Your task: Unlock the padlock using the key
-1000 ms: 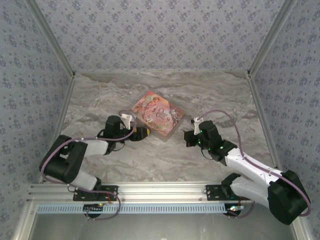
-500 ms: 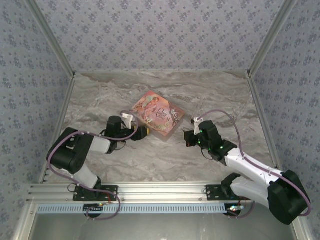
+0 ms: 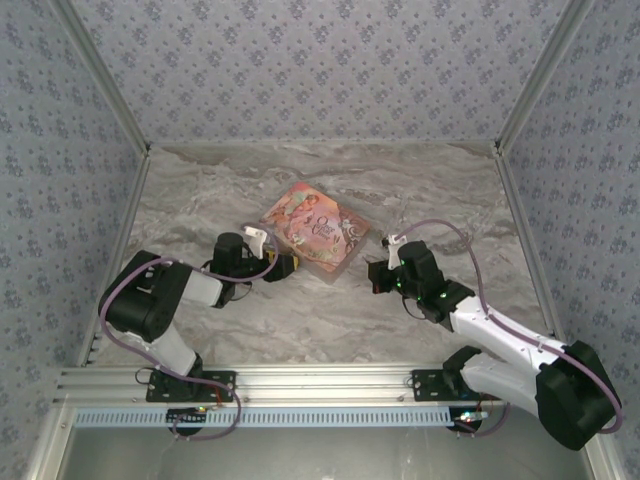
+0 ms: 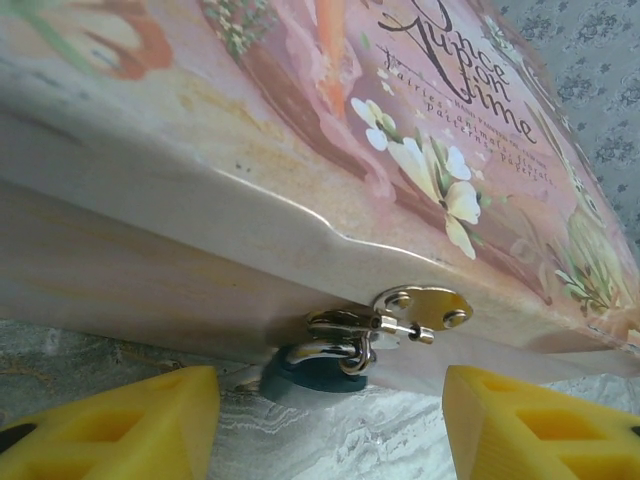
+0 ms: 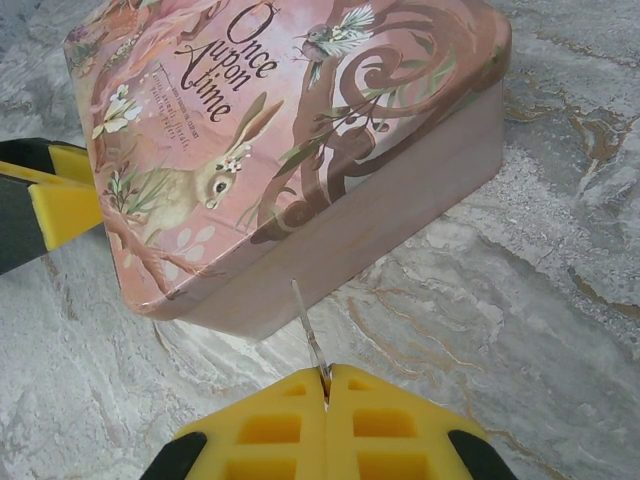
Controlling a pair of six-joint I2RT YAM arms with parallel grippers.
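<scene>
My right pincer is pressed together on the key, a thin silver blade that sticks out from between the yellow fingertips toward the near wall of the pink box. The tip hangs just short of that wall, above the marbled table.

My left pincer is spread, holding nothing, low against the table on another side of the box. Between its two yellow fingers, touching neither, sits the padlock. It is a small teal body resting at the foot of the box wall, and its silver loop is hooked through the metal clasp.

I judge this to be the steadying step. The left fingers are lined up to take the lock body while the key waits round the corner. Next, the left pincer has to close gently on the teal body and turn the keyhole outward. I cannot make out the keyhole from here. Then the right one must carry the key round and line up the blade squarely, since both parts are tiny and will slip easily.
</scene>
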